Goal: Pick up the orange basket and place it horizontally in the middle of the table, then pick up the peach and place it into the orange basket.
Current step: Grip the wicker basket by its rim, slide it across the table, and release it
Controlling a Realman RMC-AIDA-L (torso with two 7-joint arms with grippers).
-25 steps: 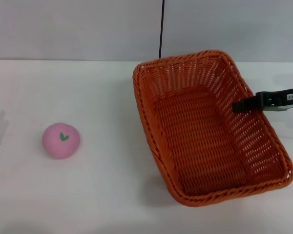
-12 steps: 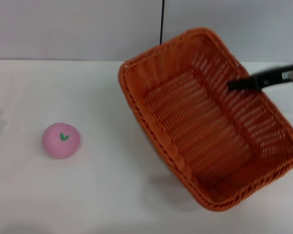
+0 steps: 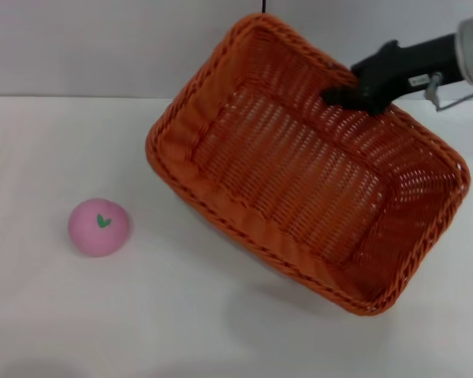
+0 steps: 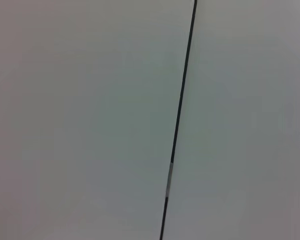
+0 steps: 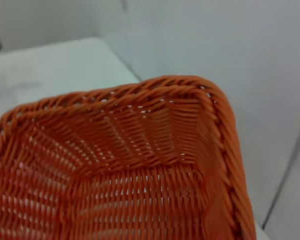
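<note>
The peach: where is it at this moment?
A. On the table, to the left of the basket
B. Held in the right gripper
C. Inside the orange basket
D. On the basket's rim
A. The head view shows the peach lying on the table, apart from the orange basket, which the right gripper holds by its far rim, tilted.

Wide, plain white surface (image 3: 79,315), running back to a pale wall. Directly on it, toward the left: the peach (image 3: 99,227), small, round, pink, green leaf mark up. To the right, a soft shadow beneath the orange basket (image 3: 299,169).
</note>
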